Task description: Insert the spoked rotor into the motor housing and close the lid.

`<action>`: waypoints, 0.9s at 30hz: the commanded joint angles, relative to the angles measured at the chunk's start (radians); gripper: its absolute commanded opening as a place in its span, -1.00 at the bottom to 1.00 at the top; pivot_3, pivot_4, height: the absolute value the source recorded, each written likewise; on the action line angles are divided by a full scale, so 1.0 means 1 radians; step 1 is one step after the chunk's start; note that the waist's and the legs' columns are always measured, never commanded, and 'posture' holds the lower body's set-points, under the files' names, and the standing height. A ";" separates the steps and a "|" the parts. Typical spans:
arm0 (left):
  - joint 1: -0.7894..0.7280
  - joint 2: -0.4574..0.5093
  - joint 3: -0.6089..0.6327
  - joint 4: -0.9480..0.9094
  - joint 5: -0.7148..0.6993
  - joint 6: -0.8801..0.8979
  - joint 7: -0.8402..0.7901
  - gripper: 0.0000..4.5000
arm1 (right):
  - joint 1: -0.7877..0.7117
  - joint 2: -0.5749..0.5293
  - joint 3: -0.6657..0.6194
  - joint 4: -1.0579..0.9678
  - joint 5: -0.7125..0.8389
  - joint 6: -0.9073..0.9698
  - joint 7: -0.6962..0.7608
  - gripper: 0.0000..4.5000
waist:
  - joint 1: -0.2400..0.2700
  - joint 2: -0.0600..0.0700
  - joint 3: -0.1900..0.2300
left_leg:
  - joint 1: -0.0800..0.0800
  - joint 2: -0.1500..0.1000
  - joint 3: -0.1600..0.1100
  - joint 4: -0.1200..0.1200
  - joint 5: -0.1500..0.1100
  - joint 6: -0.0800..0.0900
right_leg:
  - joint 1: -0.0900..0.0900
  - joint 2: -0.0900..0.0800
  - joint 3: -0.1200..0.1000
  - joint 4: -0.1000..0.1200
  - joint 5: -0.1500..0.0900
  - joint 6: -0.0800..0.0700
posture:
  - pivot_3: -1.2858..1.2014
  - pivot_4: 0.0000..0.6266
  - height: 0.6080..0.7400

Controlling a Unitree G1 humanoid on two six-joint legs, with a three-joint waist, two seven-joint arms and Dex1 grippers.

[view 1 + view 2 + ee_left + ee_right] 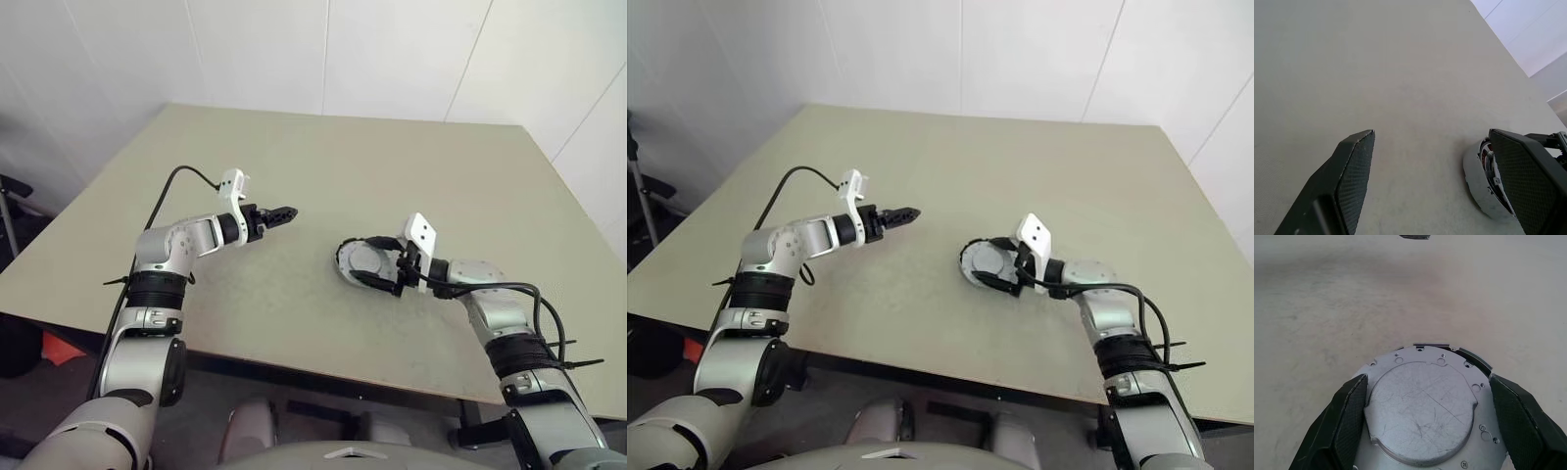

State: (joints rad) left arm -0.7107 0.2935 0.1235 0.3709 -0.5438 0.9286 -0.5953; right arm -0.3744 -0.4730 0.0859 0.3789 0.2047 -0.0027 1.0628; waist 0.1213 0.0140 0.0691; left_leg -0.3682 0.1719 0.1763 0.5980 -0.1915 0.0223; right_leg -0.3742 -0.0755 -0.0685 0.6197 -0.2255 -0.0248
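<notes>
Step in hand: we judge that the round grey metal lid (1422, 411) already lies on the squat round silver motor housing (1480, 188), so what is left is seating it flush.
Where it sits: the housing stands on the pale olive table (392, 176), toward our right side.
Right gripper (1432, 423): its two black fingers stand wide, one on each side of the lid's rim; whether the pads touch the metal we cannot tell, and we see no firm grip.
Left gripper (1440, 181): open with nothing between the fingers, hovering above the table well apart from the housing and pointing toward it.
Spoked rotor: we cannot see it; it may be under the lid.
Doing it well: we would keep the fingers level on both sides, check that the rim notches line up, and press straight down so the lid does not cock to one side. The left gripper could steady the housing wall.
Risk: a one-sided push could slide the housing across the smooth table.
Writing: we can read no brand, label or lettering; the lid face shows scratches and small screw holes.
</notes>
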 commanded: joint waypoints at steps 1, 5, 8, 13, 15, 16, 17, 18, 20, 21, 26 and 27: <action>-0.011 0.006 0.016 -0.037 -0.003 -0.007 0.005 0.76 | -0.019 0.003 -0.015 0.020 0.003 -0.004 -0.011 0.99 | -0.001 0.000 0.000 | 0.000 0.000 0.000 0.000 0.000 0.000 | 0.000 0.000 0.000 0.000 0.000 0.000 | 0.03 -1.00 1.00; -0.008 0.005 0.020 -0.029 -0.002 -0.014 0.009 0.76 | -0.030 -0.006 -0.016 0.034 -0.007 -0.029 -0.009 0.99 | -0.001 0.000 0.000 | 0.000 0.000 0.000 0.000 0.000 0.000 | 0.001 0.000 0.000 -0.002 0.000 0.000 | 0.03 -1.00 1.00; -0.007 0.003 0.021 -0.032 -0.004 -0.013 0.012 0.76 | -0.034 -0.009 -0.017 0.042 -0.014 -0.041 -0.014 0.99 | -0.001 0.000 0.000 | 0.000 0.000 0.000 0.000 0.000 0.000 | 0.001 0.000 0.000 -0.002 0.000 0.000 | 0.03 -1.00 1.00; -0.005 0.001 0.023 -0.031 -0.005 -0.013 0.017 0.76 | -0.041 -0.010 -0.015 0.073 -0.025 -0.053 -0.026 0.60 | -0.002 0.000 0.000 | 0.000 0.000 0.000 0.000 0.000 0.000 | 0.003 0.000 0.000 -0.006 0.000 0.000 | 0.03 -1.00 1.00; -0.006 0.002 0.024 -0.026 -0.005 -0.015 0.017 0.76 | -0.042 -0.009 -0.013 0.080 -0.027 -0.062 -0.028 0.43 | -0.002 0.000 0.000 | 0.000 0.000 0.000 -0.001 0.000 0.000 | 0.004 0.000 0.000 -0.009 0.000 0.000 | 0.03 -1.00 1.00; -0.007 0.002 0.024 -0.023 -0.004 -0.016 0.017 0.76 | -0.044 -0.008 -0.011 0.083 -0.030 -0.068 -0.031 0.43 | -0.003 0.000 0.000 | 0.000 0.000 0.000 -0.001 0.000 0.000 | 0.005 0.000 0.000 -0.012 0.000 0.000 | 0.03 -1.00 1.00; -0.007 0.002 0.025 -0.021 -0.003 -0.017 0.017 0.76 | -0.045 -0.007 -0.010 0.087 -0.032 -0.073 -0.033 0.43 | -0.003 0.000 0.000 | 0.000 0.000 0.000 -0.001 0.000 0.000 | 0.005 0.000 0.000 -0.013 0.000 0.000 | 0.03 -1.00 1.00; -0.007 0.002 0.025 -0.022 -0.004 -0.016 0.017 0.76 | -0.046 -0.006 -0.007 0.091 -0.038 -0.079 -0.039 0.43 | -0.004 0.000 0.000 | 0.000 -0.001 0.001 -0.001 0.000 0.000 | 0.006 0.000 0.000 -0.014 0.000 0.000 | 0.03 -1.00 1.00; -0.006 0.001 0.025 -0.024 -0.003 -0.014 0.018 0.76 | -0.049 -0.003 -0.004 0.097 -0.044 -0.085 -0.045 0.43 | -0.004 0.000 0.000 | 0.000 -0.001 0.001 -0.001 0.000 0.000 | 0.006 0.000 0.001 -0.015 0.000 0.000 | 0.03 -1.00 1.00; -0.006 0.001 0.024 -0.024 -0.003 -0.014 0.018 0.76 | -0.050 0.000 -0.005 0.099 -0.044 -0.084 -0.050 0.43 | -0.004 0.000 0.000 | 0.000 -0.001 0.001 -0.001 0.000 0.000 | 0.006 -0.001 0.001 -0.015 0.000 0.001 | 0.03 -1.00 1.00; -0.002 0.000 0.024 -0.023 -0.001 -0.015 0.022 0.76 | -0.069 0.009 -0.039 0.020 0.057 0.054 -0.013 0.43 | -0.011 0.000 0.001 | 0.000 -0.001 0.001 -0.001 0.000 0.000 | 0.005 -0.001 0.001 -0.015 -0.003 0.005 | 0.03 -1.00 1.00; -0.001 0.000 0.023 -0.022 0.000 -0.016 0.022 0.76 | -0.072 0.010 -0.045 0.005 0.075 0.078 -0.005 0.43 | -0.013 0.000 0.001 | 0.000 -0.001 0.001 -0.001 0.000 0.000 | 0.005 -0.001 0.001 -0.015 -0.003 0.005 | 0.03 -1.00 1.00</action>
State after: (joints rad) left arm -0.7043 0.2904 0.1312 0.3712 -0.5437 0.9255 -0.5747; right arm -0.4166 -0.4618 0.0821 0.4295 0.2361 0.0412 1.0532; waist 0.1087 0.0140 0.0701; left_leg -0.3687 0.1707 0.1773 0.5967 -0.1913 0.0223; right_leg -0.3689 -0.0761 -0.0677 0.6046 -0.2288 -0.0194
